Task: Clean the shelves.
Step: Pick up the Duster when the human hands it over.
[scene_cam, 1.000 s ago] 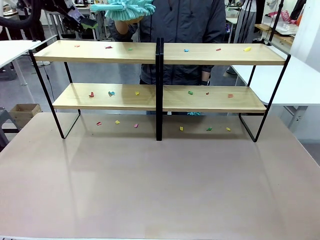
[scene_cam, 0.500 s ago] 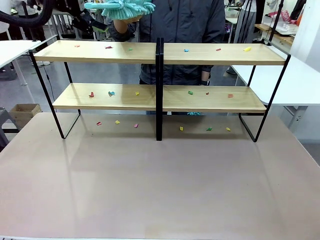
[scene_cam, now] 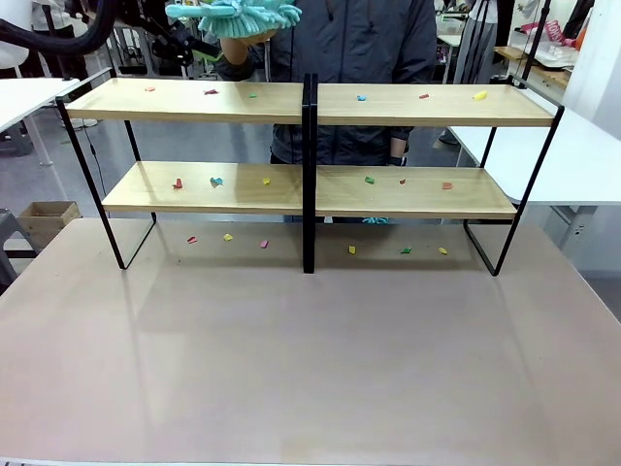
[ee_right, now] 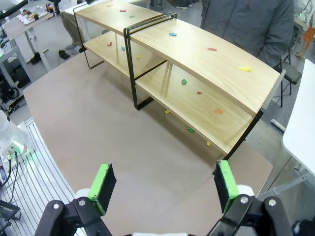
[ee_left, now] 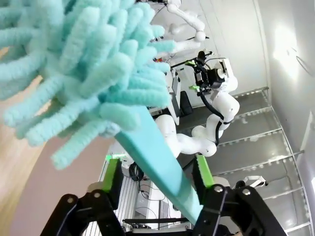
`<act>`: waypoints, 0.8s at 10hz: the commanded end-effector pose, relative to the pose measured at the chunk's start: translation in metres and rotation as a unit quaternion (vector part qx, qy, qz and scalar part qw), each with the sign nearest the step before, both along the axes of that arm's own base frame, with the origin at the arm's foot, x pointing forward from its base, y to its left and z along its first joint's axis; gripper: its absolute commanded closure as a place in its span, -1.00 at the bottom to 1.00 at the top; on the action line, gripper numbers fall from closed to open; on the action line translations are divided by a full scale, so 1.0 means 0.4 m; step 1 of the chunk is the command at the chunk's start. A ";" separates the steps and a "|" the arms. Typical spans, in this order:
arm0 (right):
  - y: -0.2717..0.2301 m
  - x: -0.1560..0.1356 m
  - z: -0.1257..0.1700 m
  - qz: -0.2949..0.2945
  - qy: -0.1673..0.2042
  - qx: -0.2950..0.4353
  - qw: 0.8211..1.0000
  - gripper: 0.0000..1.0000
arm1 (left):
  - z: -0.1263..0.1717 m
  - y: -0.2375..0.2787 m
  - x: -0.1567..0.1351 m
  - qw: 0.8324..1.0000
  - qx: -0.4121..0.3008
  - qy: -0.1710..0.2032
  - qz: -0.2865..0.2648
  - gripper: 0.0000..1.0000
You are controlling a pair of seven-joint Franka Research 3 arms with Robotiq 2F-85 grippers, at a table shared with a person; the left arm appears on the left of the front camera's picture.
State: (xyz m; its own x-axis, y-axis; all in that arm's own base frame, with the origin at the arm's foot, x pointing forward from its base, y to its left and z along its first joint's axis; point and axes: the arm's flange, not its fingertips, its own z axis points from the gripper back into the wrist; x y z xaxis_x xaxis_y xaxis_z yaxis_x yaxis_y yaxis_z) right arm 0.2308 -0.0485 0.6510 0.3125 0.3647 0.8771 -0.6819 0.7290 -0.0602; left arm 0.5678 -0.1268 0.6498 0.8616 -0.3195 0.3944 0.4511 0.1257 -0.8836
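Shelves (scene_cam: 281, 189) stand across the far side of the table (scene_cam: 310, 369), dotted with scraps (scene_cam: 215, 181). Left claw (ee_left: 157, 172), spread, straddles the handle of the duster (ee_left: 83, 73) that a person (scene_cam: 359, 39) offers, likely for a handover. Right claw (ee_right: 161, 184) hangs spread and empty.
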 end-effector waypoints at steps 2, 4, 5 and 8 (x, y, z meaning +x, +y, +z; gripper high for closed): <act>0.000 0.000 0.001 0.001 0.000 0.000 1.000 -1.00 | 0.010 -0.007 -0.003 1.000 0.002 0.005 0.010 1.00; 0.000 0.000 0.001 0.001 0.000 0.000 1.000 -1.00 | 0.009 -0.006 -0.004 1.000 0.002 0.002 0.008 1.00; 0.000 0.000 0.001 0.001 0.000 0.000 1.000 -1.00 | 0.009 -0.004 -0.005 1.000 0.001 -0.001 0.008 1.00; 0.000 0.000 0.001 0.001 0.000 0.000 1.000 -1.00 | 0.001 0.015 -0.013 1.000 0.001 -0.005 0.009 1.00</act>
